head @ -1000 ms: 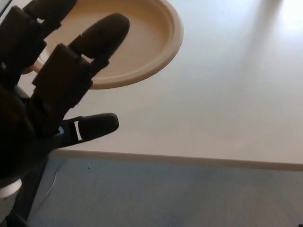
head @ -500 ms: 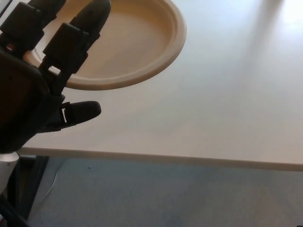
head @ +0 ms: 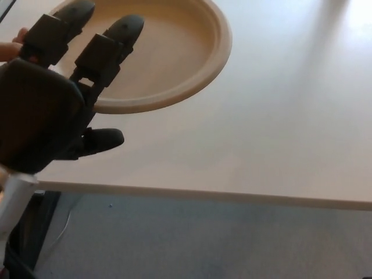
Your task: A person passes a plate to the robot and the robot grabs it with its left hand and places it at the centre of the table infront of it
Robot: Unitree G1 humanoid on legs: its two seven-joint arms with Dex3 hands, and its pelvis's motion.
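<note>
**benchnoob:** Since the shot a second back, the left hand (head: 55,104) is seen further up and closer to the plate (head: 174,52), with its two fingers (head: 110,43) still laid over the plate's near-left part. The plate itself looks barely shifted.

**servo_dan:** Agreed. Fingers are spread and nothing is gripped yet. The thumb (head: 102,139) is stuck out below the plate's rim, apart from it. Whether the fingertips are actually touching the plate can't be told from this angle.

**benchnoob:** And the plate?

**servo_dan:** It's seen over the table (head: 273,128), up at the far left, partly cut off by the frame. A bit of a person's hand (head: 13,49) is seen at the plate's left edge, just behind the robot's fingers.
</note>
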